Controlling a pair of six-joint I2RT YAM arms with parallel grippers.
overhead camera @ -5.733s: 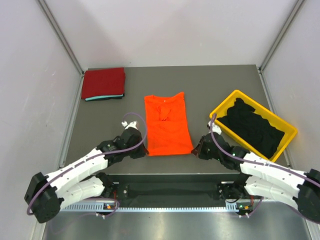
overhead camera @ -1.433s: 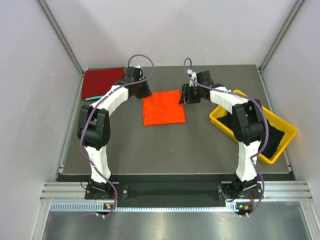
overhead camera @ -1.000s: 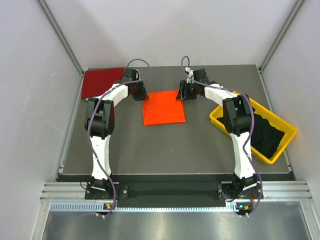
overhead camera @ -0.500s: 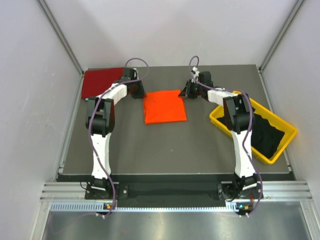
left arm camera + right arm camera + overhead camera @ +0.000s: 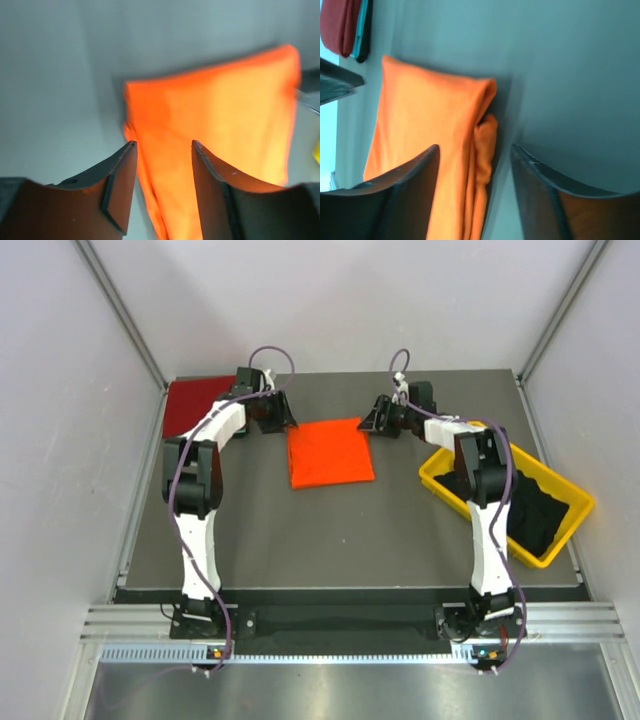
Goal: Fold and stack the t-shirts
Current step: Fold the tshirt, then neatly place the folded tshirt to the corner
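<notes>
So the dark grey table point(image 5: 300, 530) has three things sitting on it: a folded orange t-shirt point(image 5: 330, 452) toward the back middle, a folded dark red t-shirt point(image 5: 190, 403) in the back left corner, and a yellow bin point(image 5: 545, 470) over on the right side.

Your left arm point(image 5: 197, 550) and your right arm point(image 5: 482, 540) look the same: white rounded links joined by black joints, each on a black base point(image 5: 195, 618). A thin purple cable point(image 5: 272, 348) runs along each arm and makes a loop near the wrist. The fingers point(image 5: 117, 170) are dark, flat blades with slanted tips.
</notes>
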